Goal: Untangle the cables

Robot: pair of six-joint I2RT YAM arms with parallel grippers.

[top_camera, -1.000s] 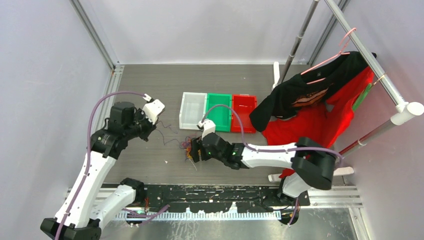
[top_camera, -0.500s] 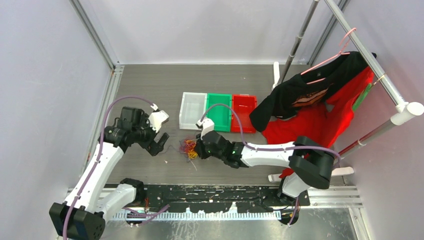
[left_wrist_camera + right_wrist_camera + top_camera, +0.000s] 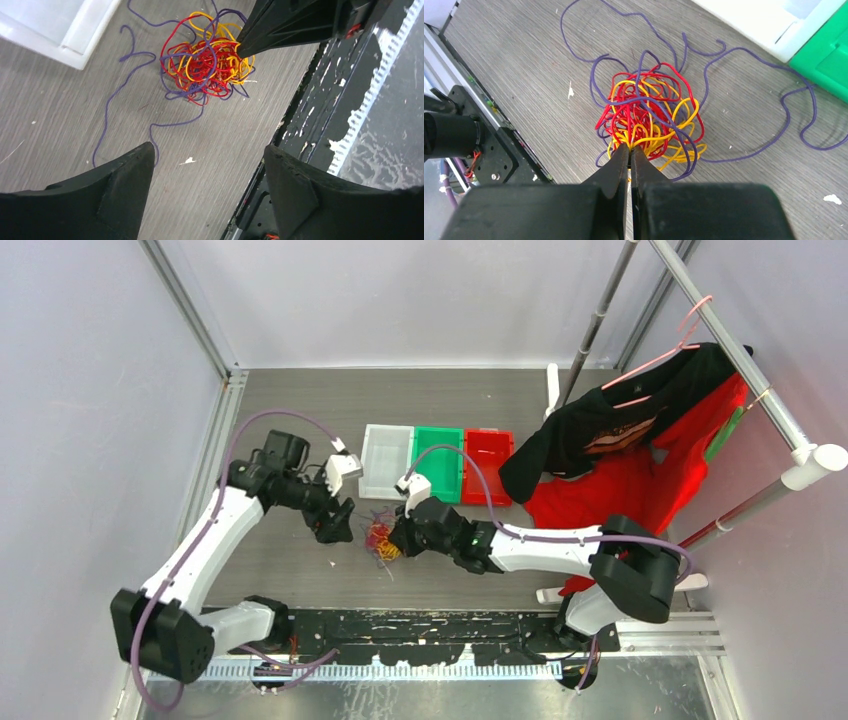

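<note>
The cables [image 3: 379,537] are a fist-sized tangle of red, yellow and purple strands lying on the grey table. In the right wrist view the cables [image 3: 649,115] sit just ahead of my right gripper [image 3: 630,148], which is shut on yellow and red strands at the tangle's near edge. Loose purple strands [image 3: 784,100] trail away toward the bins. My left gripper [image 3: 208,152] is open over bare table, a short way left of the cables [image 3: 207,60], holding nothing. From above, the left gripper [image 3: 338,523] and right gripper [image 3: 395,540] flank the tangle.
A white bin [image 3: 385,462], a green bin [image 3: 438,464] and a red bin [image 3: 487,466] stand in a row just behind the tangle. Black and red garments [image 3: 640,440] hang on a rack at the right. A black rail [image 3: 430,625] runs along the near edge.
My left gripper opened and swung right and nearer, ending beside the tangle. My right gripper closed on the tangle's strands.
</note>
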